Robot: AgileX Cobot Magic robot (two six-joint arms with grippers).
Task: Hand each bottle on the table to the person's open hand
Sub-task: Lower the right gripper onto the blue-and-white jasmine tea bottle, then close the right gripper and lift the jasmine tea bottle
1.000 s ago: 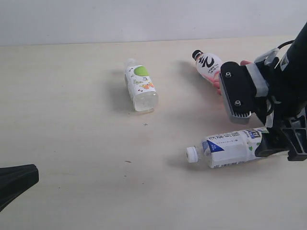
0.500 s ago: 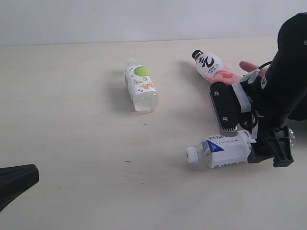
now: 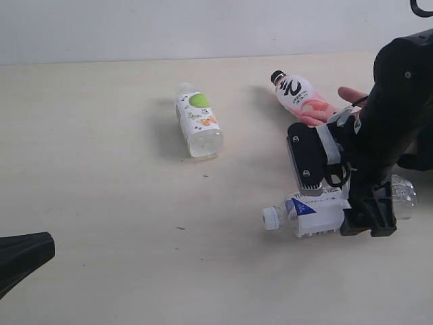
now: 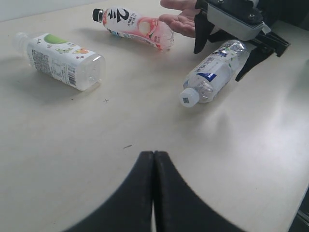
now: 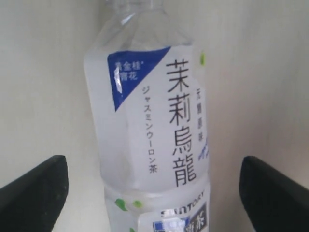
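I am holding my left gripper (image 4: 153, 155) over the near edge of the table (image 3: 101, 203), its fingers pressed together and gripping nothing. Farther out, I am hanging my right gripper (image 5: 152, 169) spread wide around the blue-white bottle (image 3: 311, 211), which is lying on its side on the table; my fingertips are standing clear of it on both sides. Beyond, the green-label bottle (image 3: 197, 122) is lying on its side, well apart. Farthest, the pink bottle (image 3: 301, 95) is lying with its base against the person's open hand (image 3: 350, 93).
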